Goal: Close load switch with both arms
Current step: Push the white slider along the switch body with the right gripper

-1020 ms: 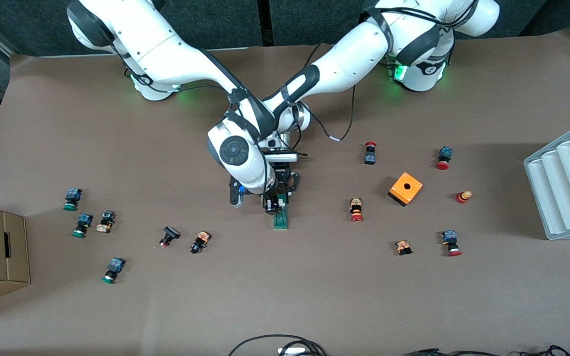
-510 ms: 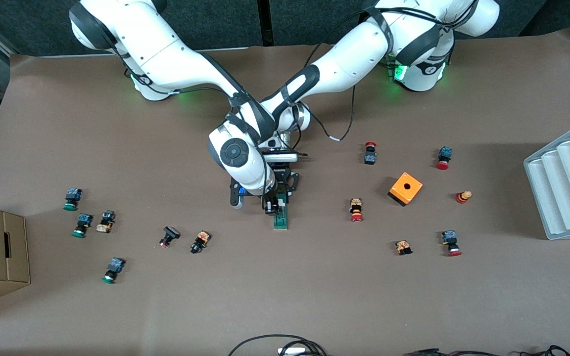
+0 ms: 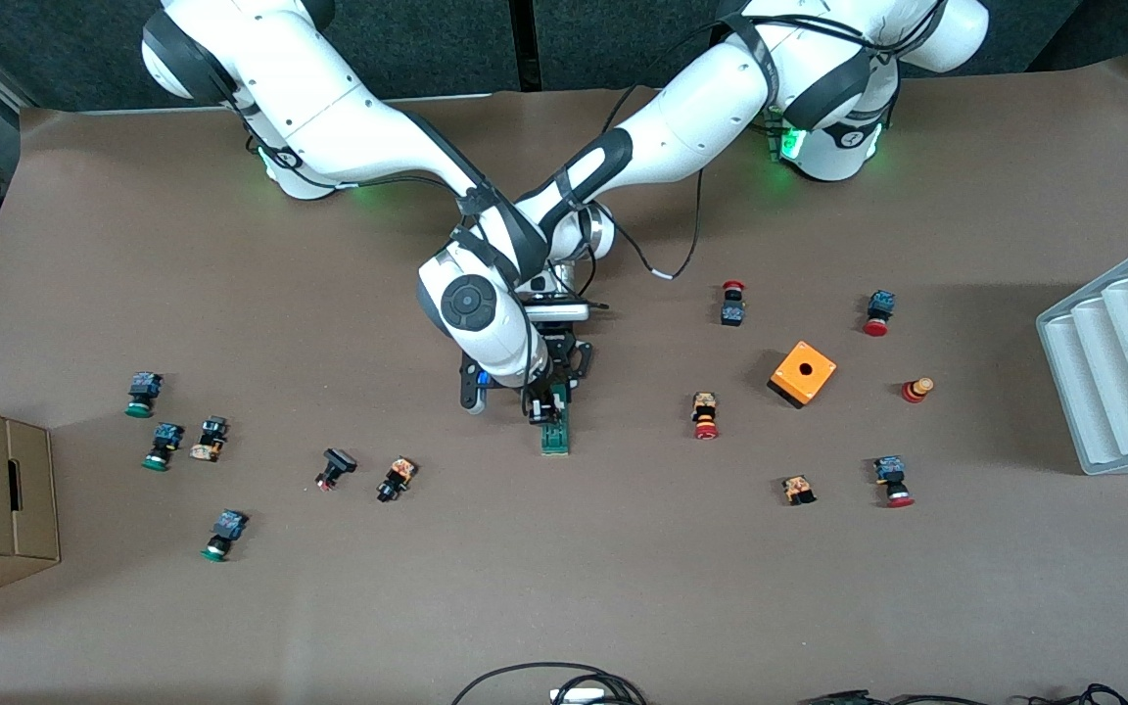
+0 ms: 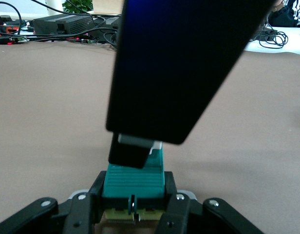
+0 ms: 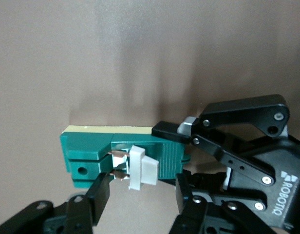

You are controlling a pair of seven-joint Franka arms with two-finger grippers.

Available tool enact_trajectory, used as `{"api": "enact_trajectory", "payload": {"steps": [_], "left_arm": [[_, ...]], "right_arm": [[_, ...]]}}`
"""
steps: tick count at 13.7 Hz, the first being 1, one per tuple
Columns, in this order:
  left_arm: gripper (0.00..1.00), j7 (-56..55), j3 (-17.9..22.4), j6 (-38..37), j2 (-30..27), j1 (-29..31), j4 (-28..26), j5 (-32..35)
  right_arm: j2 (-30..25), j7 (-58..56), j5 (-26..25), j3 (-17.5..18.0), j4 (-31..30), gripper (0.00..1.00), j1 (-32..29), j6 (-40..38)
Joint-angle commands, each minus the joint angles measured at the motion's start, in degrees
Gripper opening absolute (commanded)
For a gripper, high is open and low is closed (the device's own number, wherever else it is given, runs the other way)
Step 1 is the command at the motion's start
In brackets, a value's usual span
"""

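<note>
Dark-green plastic marks the load switch (image 3: 555, 435), a narrow block lying near the middle of the brown paper-covered table (image 3: 564, 587), with both white arms meeting over it.

From the left wrist view, the left gripper (image 4: 133, 207) is clamped across one end of the switch, its two black fingers pressed tight against the ribbed green sides. This grip looks meant to pin the block so it cannot slide when pushed.

From the right wrist view, the right gripper (image 5: 142, 192) sits beside the switch with its jaws partly apart, one finger (image 5: 99, 195) on each side of the white sliding piece (image 5: 142, 168). It does not yet appear to grip or press that piece, which stands out from the green body with copper contacts showing beside it. The placement suggests this arm will push the slider home while the other arm braces.

White lettering reading "ROBOTIQ" shows on the black body of the left gripper in the right wrist view. No writing on the switch can be read.

Small push buttons (image 3: 398, 479) and an orange cube (image 3: 803, 373) lie scattered well apart from the switch.
</note>
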Motion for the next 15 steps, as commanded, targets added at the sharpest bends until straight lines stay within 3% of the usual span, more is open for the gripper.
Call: {"api": "enact_trajectory", "payload": {"steps": [1,7,12,15], "left_arm": [[0.48,-1.59,0.80,0.52,0.99,-0.67,0.46,1.35],[0.49,-1.33,0.80,0.52,0.99,-0.67,0.46,1.35],[0.49,-1.42,0.80,0.52,0.99,-0.67,0.46,1.35],[0.49,-1.42,0.80,0.52,0.99,-0.67,0.46,1.35]], "right_arm": [[0.45,1.18,-2.40,0.17,-0.49,0.62,0.08,2.06],[0.80,1.18,-3.29,0.17,-0.41,0.61,0.08,3.38],[0.80,1.00,-3.37,0.17,-0.14,0.50,-0.27,3.73],[0.72,0.91,-3.37,0.09,0.21,0.49,-0.71,3.56]]}}
